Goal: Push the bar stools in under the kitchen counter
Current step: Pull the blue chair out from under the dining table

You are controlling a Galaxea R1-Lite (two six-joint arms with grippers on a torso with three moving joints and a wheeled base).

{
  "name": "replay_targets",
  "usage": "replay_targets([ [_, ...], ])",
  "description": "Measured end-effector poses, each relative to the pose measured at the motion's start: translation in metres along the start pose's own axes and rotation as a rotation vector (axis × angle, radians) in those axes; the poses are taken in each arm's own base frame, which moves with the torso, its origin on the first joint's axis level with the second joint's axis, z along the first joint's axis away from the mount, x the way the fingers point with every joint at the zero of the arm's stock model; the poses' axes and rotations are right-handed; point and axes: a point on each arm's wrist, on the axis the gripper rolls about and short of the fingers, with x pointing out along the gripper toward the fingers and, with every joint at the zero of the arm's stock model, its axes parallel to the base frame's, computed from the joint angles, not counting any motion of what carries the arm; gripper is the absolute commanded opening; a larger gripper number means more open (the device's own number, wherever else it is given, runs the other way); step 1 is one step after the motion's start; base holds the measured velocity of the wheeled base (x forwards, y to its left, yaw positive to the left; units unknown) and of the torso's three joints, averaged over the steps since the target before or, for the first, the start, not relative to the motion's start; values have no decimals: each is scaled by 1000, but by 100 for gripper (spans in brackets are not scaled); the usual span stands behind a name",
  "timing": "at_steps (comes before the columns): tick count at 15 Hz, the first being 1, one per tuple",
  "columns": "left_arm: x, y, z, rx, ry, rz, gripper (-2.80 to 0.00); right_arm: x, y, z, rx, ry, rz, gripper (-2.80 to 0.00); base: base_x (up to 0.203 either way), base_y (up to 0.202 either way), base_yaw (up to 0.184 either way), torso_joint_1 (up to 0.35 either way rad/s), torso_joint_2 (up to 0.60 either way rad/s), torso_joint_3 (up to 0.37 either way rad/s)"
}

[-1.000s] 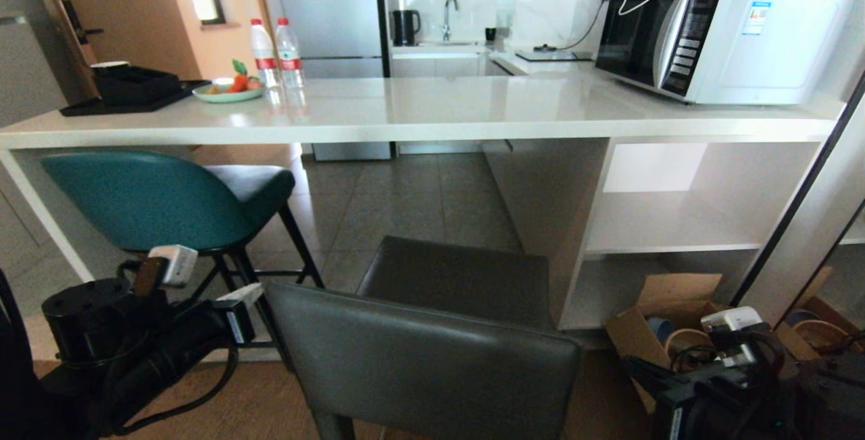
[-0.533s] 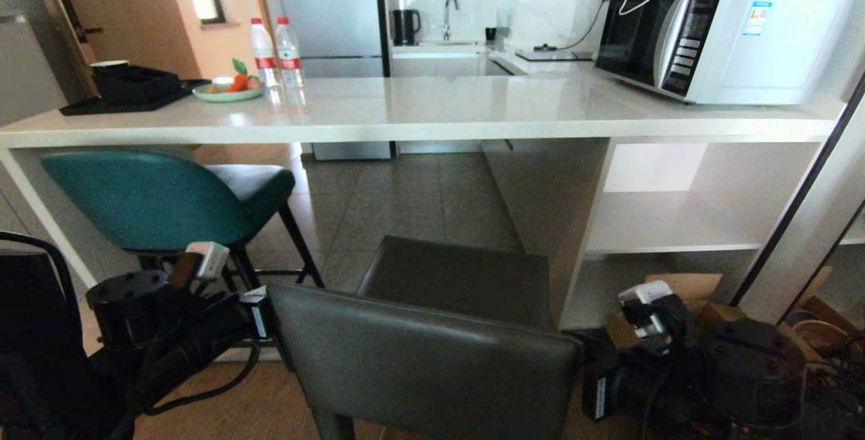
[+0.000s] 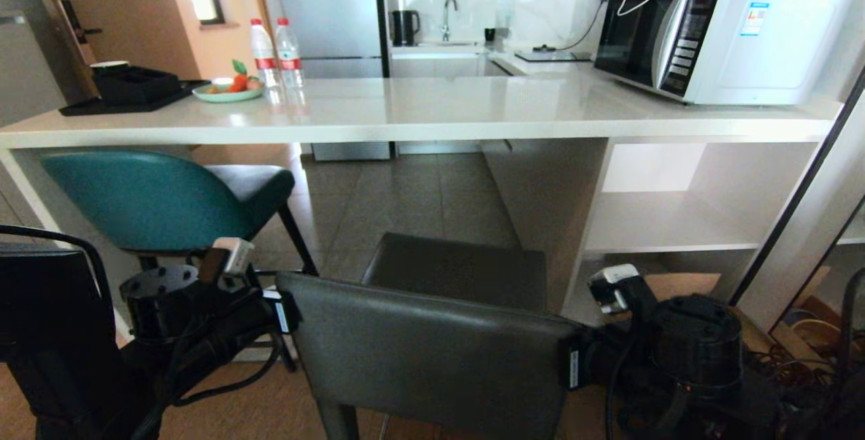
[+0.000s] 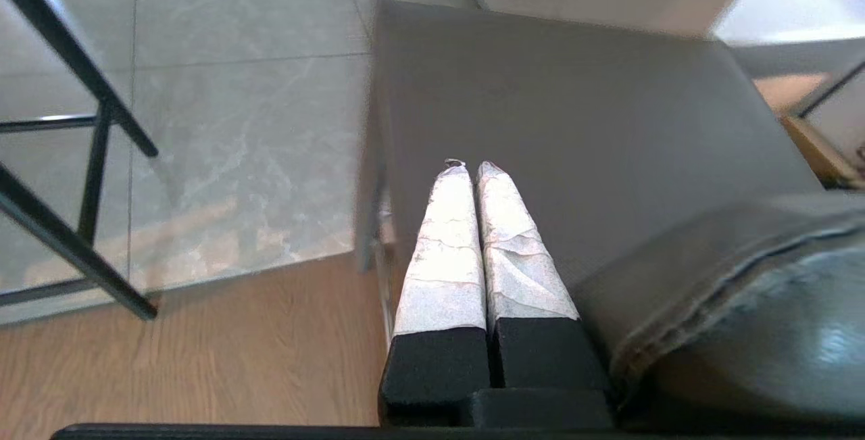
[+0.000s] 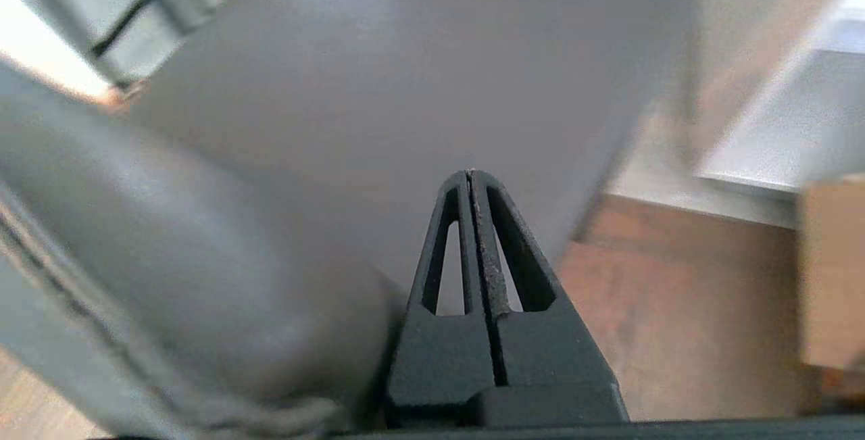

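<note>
Your dark-grey stool (image 3: 432, 352) is boxy, leather, with a low wide backrest whose long axis runs left to right; its seat points toward the surface (image 3: 432, 112), standing just short of the white edge; the teal stool (image 3: 159, 200) sits tucked under at left; your left hand (image 4: 471, 168) and right hand (image 5: 471, 174), both closed on nothing, flank the backrest's two ends.

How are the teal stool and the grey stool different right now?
The teal stool has a curved back and thin black legs; the grey stool is boxy.
The teal stool's seat is under the kitchen counter; the grey stool stands short of it.
Nothing touches the teal stool; the left gripper and right gripper, both shut, flank the grey stool's back.
Both face the counter.
</note>
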Motion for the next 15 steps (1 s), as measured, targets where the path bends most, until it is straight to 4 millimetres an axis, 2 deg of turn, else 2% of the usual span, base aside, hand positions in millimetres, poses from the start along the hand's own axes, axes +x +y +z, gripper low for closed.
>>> replay_targets([
  [4, 6, -22, -3, 15, 9, -75, -280, 18, -13, 13, 17, -2, -65, -280, 0, 0, 0, 0, 0, 0],
  [9, 7, -40, -6, 28, 17, -121, -280, 20, -20, 19, 28, -19, -87, -280, 0, 0, 0, 0, 0, 0],
  [12, -3, -42, -8, 30, 33, -115, -280, 12, -21, 20, 28, -13, -82, -280, 0, 0, 0, 0, 0, 0],
  [15, -22, -36, -18, 18, 91, -76, -280, 6, -25, 21, 29, -3, -81, -280, 0, 0, 0, 0, 0, 0],
])
